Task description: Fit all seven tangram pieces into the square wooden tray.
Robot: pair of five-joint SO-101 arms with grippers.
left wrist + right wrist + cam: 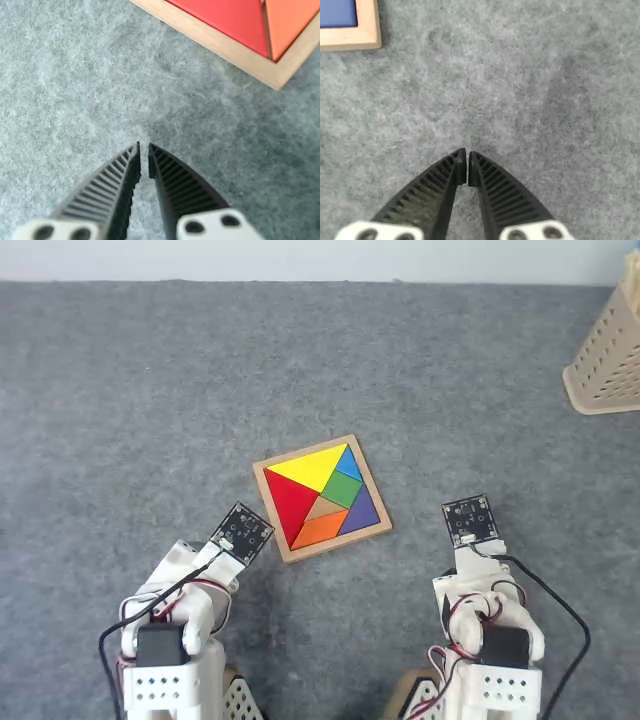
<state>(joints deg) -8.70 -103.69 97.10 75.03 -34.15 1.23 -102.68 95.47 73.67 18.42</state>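
The grey felt desk [150, 390] runs on every side of the square wooden tray [273, 514], which lies corner-on between the two arms. A cream perforated basket [610, 350] stands well apart at the far right edge. Seven pieces fill the tray flush, the yellow triangle [310, 470] and red triangle [288, 502] being the largest. Both arms sit folded low at the near edge. The left pincer [143, 146] points down at the felt just beside the tray's near corner, closed and holding nothing. The right pincer [467, 152] is likewise closed and empty, near the tray's right corner.
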